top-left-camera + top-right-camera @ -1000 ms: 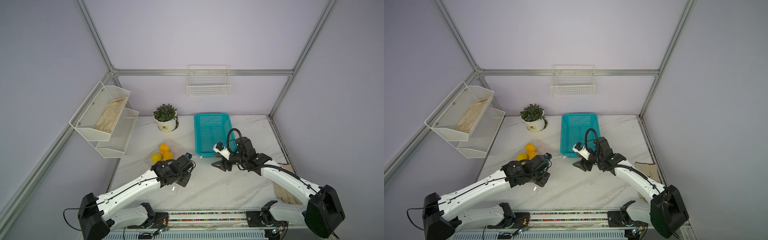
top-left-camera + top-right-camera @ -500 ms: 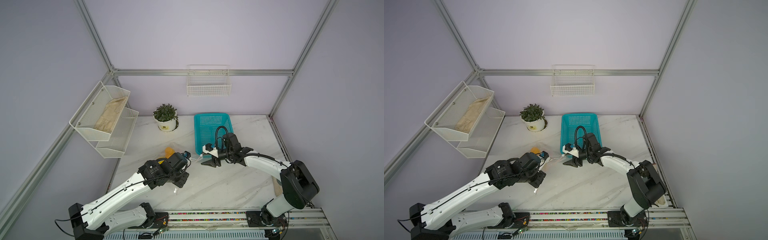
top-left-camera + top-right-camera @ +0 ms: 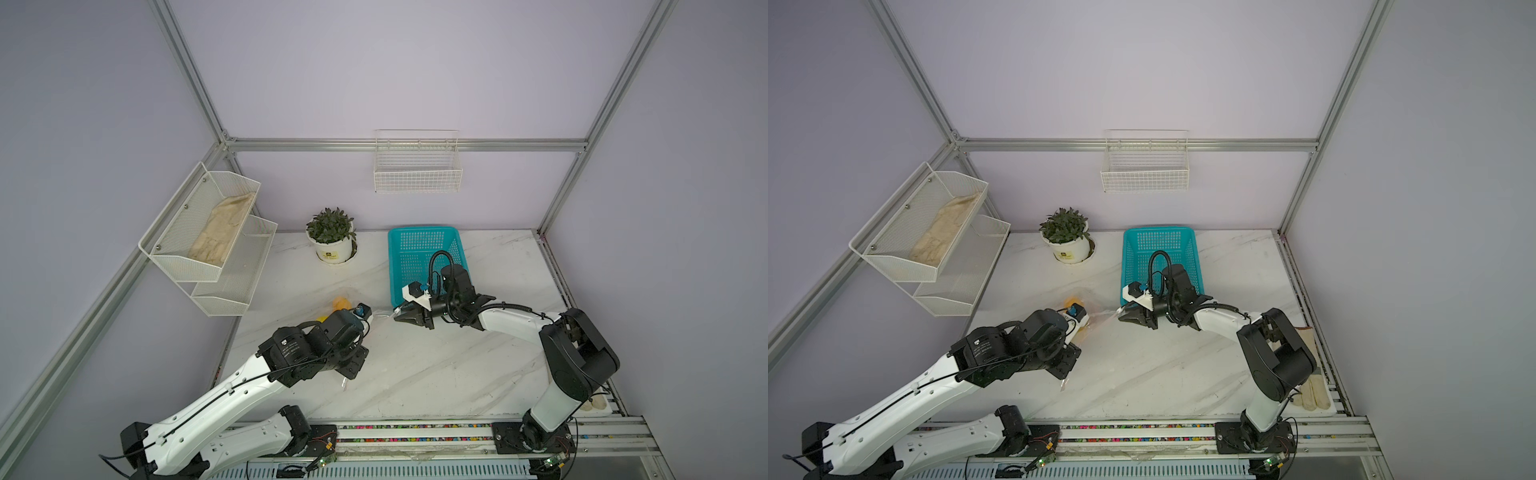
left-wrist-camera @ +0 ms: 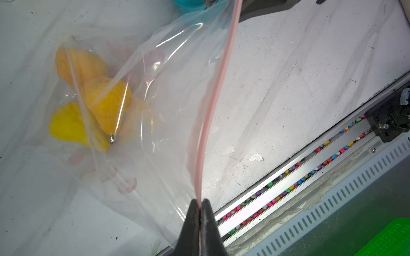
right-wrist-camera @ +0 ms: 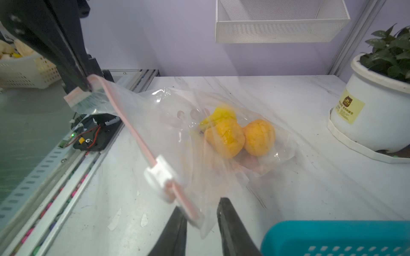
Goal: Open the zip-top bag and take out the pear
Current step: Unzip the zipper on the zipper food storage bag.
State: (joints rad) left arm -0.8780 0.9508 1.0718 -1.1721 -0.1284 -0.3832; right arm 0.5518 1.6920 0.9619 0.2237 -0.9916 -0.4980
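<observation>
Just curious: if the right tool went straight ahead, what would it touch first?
Likely the zip-top bag: its pink zip strip lies between the open jaws of the right tool, white slider just beyond.

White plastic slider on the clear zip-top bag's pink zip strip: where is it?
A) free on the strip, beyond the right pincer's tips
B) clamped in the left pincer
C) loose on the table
A: the white plastic slider sits ungripped on the pink zip strip beyond the right pincer; the left pincer clamps the strip's far end.
</observation>
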